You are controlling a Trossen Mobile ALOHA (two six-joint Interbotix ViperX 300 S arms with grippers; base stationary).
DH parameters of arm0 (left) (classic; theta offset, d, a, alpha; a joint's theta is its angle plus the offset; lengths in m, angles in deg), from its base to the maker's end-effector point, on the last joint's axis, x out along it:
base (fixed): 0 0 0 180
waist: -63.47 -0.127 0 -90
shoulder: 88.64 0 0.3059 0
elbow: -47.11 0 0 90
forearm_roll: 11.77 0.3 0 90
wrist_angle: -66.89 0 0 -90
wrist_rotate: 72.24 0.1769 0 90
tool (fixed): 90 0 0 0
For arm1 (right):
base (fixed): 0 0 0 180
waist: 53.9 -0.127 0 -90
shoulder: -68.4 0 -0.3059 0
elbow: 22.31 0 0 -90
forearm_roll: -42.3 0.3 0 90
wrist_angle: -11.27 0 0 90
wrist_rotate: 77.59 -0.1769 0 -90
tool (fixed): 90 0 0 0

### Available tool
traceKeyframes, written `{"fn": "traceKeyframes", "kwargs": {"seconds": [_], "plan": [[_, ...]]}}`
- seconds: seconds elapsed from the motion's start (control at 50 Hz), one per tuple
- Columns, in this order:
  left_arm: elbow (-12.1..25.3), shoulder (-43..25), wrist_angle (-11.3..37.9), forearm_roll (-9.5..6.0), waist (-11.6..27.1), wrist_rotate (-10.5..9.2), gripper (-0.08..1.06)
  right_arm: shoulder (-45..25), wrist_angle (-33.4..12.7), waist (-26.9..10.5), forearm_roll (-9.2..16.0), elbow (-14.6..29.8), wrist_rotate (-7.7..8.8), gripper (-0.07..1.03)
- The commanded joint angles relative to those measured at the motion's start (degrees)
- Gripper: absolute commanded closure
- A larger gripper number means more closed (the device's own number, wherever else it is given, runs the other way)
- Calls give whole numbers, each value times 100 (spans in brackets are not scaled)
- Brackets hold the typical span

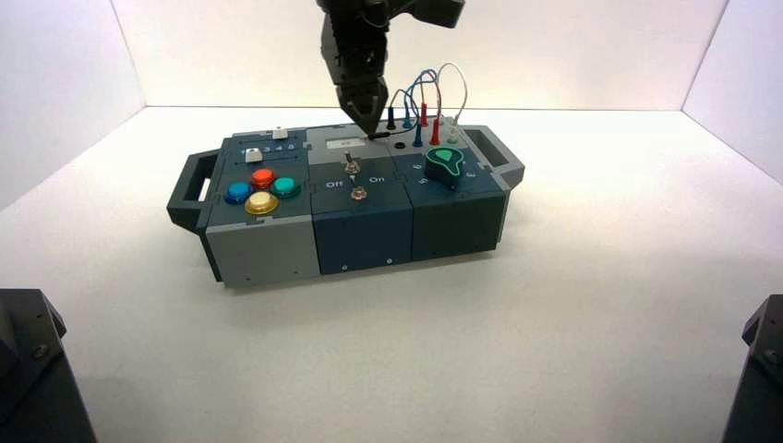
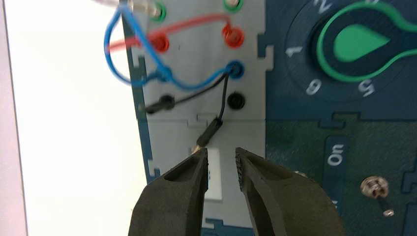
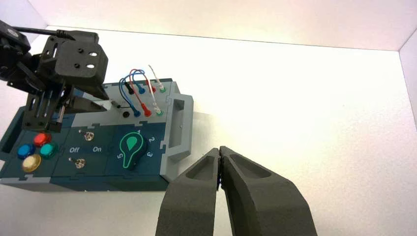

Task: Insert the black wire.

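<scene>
- Table [image 1: 600,305]: white, walled at back and sides; its near corners are covered in the high view by two dark arm bases.
- Box [image 1: 365,231]: blue and grey, handles at both ends; the right wrist view cuts off its left end.
- Left arm: reaches down from the top of the high view, where its upper part is cut off. Left claw [image 2: 221,160] hangs over the box's grey rear panel, fingers apart, nothing between them.
- Right claw [image 3: 220,169]: parked off the box's right end above the table, fingers together, empty.
- Green knob [image 2: 359,44]: right section of the box; part of its dial runs out of the left wrist view.
- Four round buttons [image 1: 261,189]: blue, red, green, yellow, on the left section.
- Two toggle switches [image 1: 352,166]: centre section, by "Off" and "On"; their positions are hard to make out.
- Black wire [image 2: 196,96]: one plug [image 2: 160,104] sits in a socket at the panel's rear edge; the other plug [image 2: 209,135] lies loose on the panel, its metal tip just beside the left claw's finger, near an empty black socket [image 2: 236,101].
- Blue, red and white wires [image 1: 427,88]: looped over the rear sockets; their far ends overlap and are hard to separate.
</scene>
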Motion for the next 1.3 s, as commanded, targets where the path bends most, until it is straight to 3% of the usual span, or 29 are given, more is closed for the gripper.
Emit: {"fn": "traceKeyframes", "kwargs": {"seconds": [0.02, 1.3], "plan": [[229, 105, -9, -18, 97, 88, 64, -70, 26, 0, 18, 176, -9, 98], [571, -281, 193, -149, 123, 545, 64, -70, 26, -9, 18, 176, -35, 98]]}}
